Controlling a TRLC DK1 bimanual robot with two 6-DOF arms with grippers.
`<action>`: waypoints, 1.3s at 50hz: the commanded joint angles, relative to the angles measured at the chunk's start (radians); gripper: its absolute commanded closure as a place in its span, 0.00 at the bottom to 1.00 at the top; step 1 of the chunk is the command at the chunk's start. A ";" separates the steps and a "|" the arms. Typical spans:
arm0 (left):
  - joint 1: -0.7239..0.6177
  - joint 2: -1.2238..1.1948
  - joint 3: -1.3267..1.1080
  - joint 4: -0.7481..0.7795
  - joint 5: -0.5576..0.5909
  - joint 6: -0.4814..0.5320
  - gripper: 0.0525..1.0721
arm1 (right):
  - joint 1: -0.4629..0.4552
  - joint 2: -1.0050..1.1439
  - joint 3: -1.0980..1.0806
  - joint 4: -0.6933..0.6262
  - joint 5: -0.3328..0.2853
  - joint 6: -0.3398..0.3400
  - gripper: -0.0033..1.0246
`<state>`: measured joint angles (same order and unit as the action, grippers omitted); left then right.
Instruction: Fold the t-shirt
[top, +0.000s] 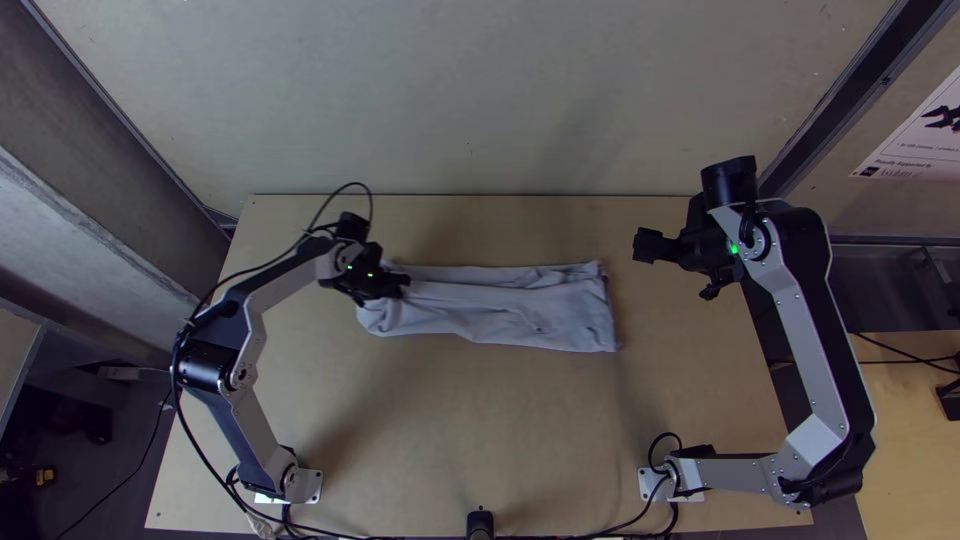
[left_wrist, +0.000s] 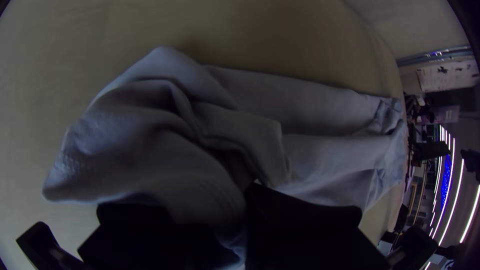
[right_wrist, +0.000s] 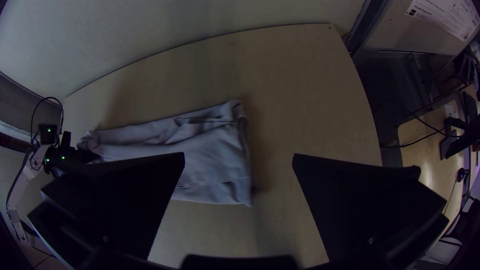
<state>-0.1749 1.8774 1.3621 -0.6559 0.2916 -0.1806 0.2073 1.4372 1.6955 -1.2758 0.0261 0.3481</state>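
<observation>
T-shirt (top: 510, 305) lies as a long, narrow band across the table (top: 450, 430), running from the left tool (top: 401, 286) towards the right arm's side. Its layers look folded lengthwise, with shallow wrinkles along the strip; the end near the right arm is fairly square and flat, while the other end is bunched. The left tool is clamped on that bunched end, cloth pinched between its fingers and draping over one of them. Whether the pinch takes every layer, the pictures cannot tell. The right tool (top: 673, 269) stands open, its fingers wide apart, off the square end and touching no cloth. The step in hand seems to be the crosswise fold, the side folds being apparently done. The next move calls for the left tool to raise its end, bring it over the strip towards the square end, lay it down with edges lined up, and only then let go. A pinch on too few layers could leave the lower ones behind or twist the strip. The right tool could steady the square end if it drags.
</observation>
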 joint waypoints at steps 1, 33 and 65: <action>0.137 -0.003 -0.020 -0.079 -0.074 0.079 0.97 | -0.008 -0.018 -0.020 0.012 -0.005 0.022 0.04; 0.635 -0.119 0.169 -0.231 -0.279 0.616 0.97 | -0.014 0.015 -0.048 0.085 -0.005 0.022 0.04; 0.130 -0.330 0.127 -0.396 -0.658 0.540 0.97 | -0.097 -0.031 -0.109 0.095 -0.005 0.002 0.04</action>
<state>0.0357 1.5509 1.5063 -1.0016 -0.3359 0.4171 0.1230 1.4357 1.6154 -1.1854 0.0257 0.3473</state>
